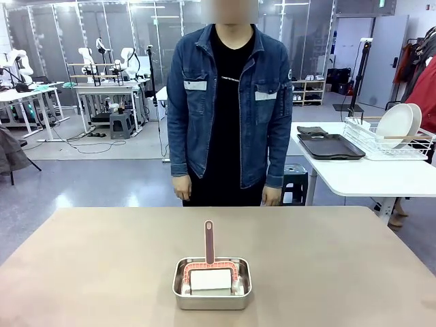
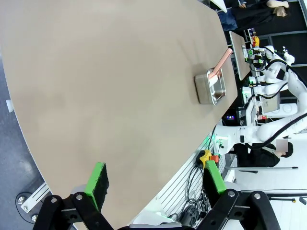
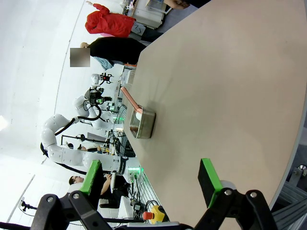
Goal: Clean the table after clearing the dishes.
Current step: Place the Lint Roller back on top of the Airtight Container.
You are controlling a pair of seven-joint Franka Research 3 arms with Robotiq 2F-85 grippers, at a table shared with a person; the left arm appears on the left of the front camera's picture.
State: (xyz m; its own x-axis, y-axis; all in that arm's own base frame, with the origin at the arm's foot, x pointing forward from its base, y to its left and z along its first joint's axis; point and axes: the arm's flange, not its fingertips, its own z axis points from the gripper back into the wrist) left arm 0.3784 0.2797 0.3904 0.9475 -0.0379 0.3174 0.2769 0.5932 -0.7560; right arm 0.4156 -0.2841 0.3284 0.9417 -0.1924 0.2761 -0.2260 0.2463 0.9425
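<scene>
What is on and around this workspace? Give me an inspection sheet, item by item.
Surface: the table is matte tan; one pan stands on it.
Job's things: white plates stand in a wire rack on the white side table, with a dark tray beside the rack. Cutlery: nothing seen.
Clutter: a steel pan sits near the robot's edge, mid-table, and holds a pink-framed roller with its handle sticking up.
Grippers: left hand is open and empty near the table's edge; right hand is open and empty.
Cables: a bundle hangs below the table edge.
Surroundings: a person stands at the far side with arms down.
</scene>
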